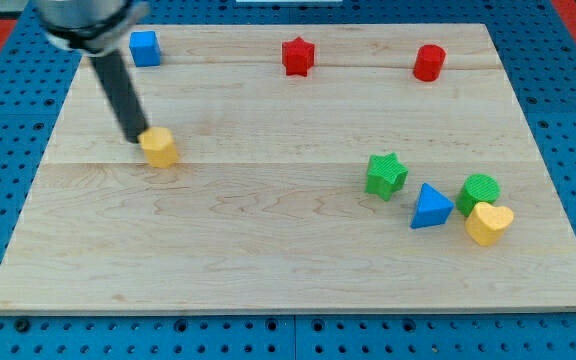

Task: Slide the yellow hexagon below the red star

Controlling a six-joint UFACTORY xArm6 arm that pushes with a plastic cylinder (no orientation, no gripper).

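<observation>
- On the view's left half of the wooden board (pixel 268 250), my tip (pixel 138 139) rests against the upper-left side of the yellow hexagon (pixel 159 146), touching it or very nearly so.
- That contact side makes sense as I judge it: the red star (pixel 297 55) sits well apart, toward the view's top and right of the hexagon, so a push from the left should send the block rightward to a spot beneath the star.
- The rod ends in a bare tip with no fingers at all, so nothing opens, closes or holds; it can only shove.
- The hexagon's likely path along the middle of the board has no blocks in it; the job looks barely begun.
- Count: eight blocks in all.
- Two red: the star and a red cylinder (pixel 429 62) at the view's top right.
- Two yellow: the hexagon and a yellow heart (pixel 489 223).
- Two green: a green star (pixel 386 174) and a green cylinder (pixel 478 190), the latter touching the heart.
- Two blue: a blue cube (pixel 144 47) at the top left, a blue triangle (pixel 430 207) in the lower-right cluster.
- That makes eight.
</observation>
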